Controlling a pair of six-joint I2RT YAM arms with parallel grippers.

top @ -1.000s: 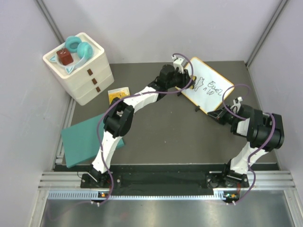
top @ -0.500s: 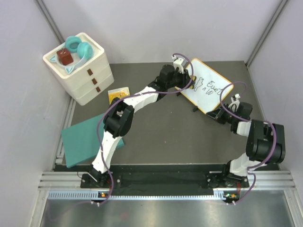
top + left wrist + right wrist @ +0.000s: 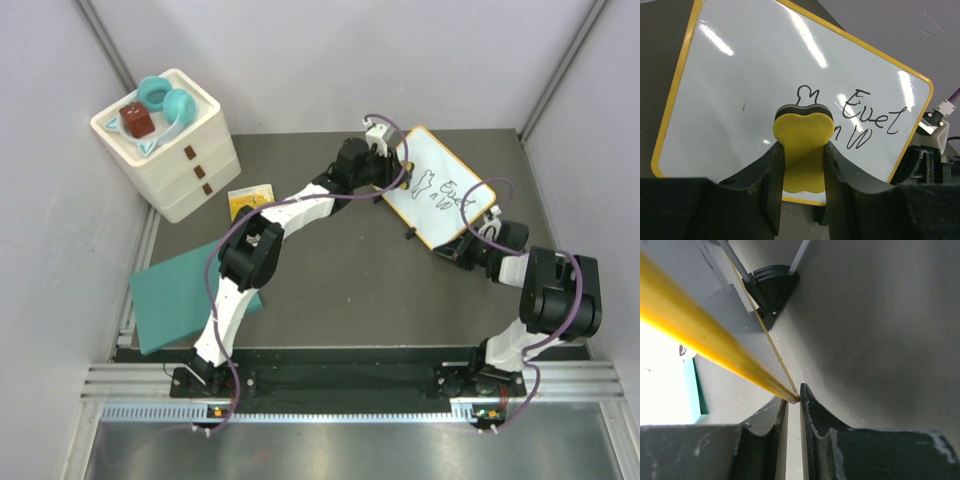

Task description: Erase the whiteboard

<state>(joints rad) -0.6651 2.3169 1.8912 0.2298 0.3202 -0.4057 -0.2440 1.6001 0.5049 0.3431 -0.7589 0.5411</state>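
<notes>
The whiteboard (image 3: pixel 440 190) stands tilted at the back right of the table. It has a yellow frame and black scribbles (image 3: pixel 872 115) on its face (image 3: pixel 740 85). My left gripper (image 3: pixel 385 165) is shut on a yellow eraser (image 3: pixel 804 127) with a dark pad, which it holds just in front of the board's face, left of the scribbles. My right gripper (image 3: pixel 453 250) is at the board's near edge. In the right wrist view its jaws (image 3: pixel 794 402) are closed on the tip of the thin yellow frame (image 3: pixel 700 335). One of the board's black feet (image 3: pixel 771 285) shows behind.
A white drawer unit (image 3: pixel 185 165) stands at the back left with teal headphones (image 3: pixel 165 100) and a red-brown block (image 3: pixel 137 120) on top. A yellow packet (image 3: pixel 250 203) lies near it. A flat teal rectangle (image 3: pixel 180 295) lies front left.
My right gripper has moved a little toward the front of the table. The board has shifted slightly. My left gripper with the eraser has hardly moved.
</notes>
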